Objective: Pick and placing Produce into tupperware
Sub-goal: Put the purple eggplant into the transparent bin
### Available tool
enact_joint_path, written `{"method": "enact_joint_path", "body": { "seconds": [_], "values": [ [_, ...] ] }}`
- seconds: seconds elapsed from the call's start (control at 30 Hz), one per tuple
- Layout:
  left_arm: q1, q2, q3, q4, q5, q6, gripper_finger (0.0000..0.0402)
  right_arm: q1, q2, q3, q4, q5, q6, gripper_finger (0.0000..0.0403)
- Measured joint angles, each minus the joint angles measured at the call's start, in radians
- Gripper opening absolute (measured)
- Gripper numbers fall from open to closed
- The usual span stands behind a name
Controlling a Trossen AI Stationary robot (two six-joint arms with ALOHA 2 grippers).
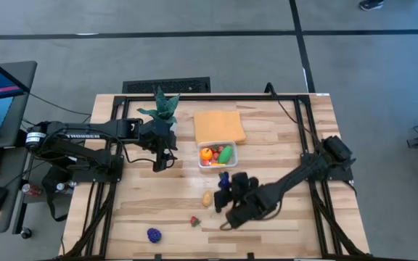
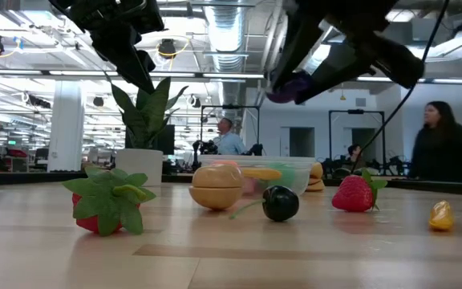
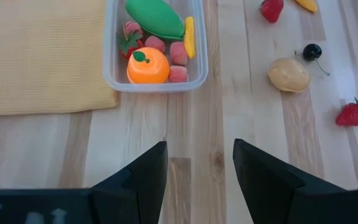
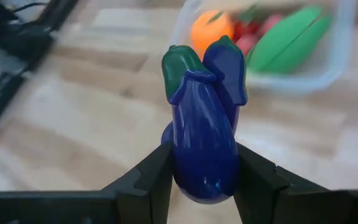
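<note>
Wooden tabletop (image 1: 281, 123) carries loose produce. Right end effector (image 4: 201, 177) is clamped on a purple eggplant (image 4: 205, 134), held above the tabletop just short of the tupperware (image 1: 217, 154). Left end effector (image 3: 199, 171), partly open, holds nothing. Risk: early release drops the eggplant outside the rim.

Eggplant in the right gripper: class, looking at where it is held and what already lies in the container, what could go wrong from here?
1. The right gripper clamps only the lower bulb of the toy eggplant; its glossy, rounded body might slip out or tilt during the carry.
2. The clear container already holds a toy orange, a green vegetable and pink pieces, so the eggplant may land on them and roll out.
3. The container looks light; a low approach could nudge it.
</note>
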Motion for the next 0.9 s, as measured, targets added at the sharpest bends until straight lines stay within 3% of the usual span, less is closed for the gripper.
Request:
{"method": "enact_joint_path", "body": {
  "seconds": [0.27,0.77,0.9],
  "values": [
    [0.0,0.0,0.0,0.007,-0.003,0.008,0.0174,-0.124,-0.05,0.0,-0.182,-0.033,-0.064,0.0129],
    [0.0,0.0,0.0,0.007,-0.004,0.027,0.0174,-0.388,-0.066,0.0,-0.082,-0.265,-0.45,0.013],
    [0.0,0.0,0.0,0.007,-0.004,0.027,0.0174,-0.44,-0.066,0.0,-0.074,-0.371,-0.521,0.0129]
  ]
}}
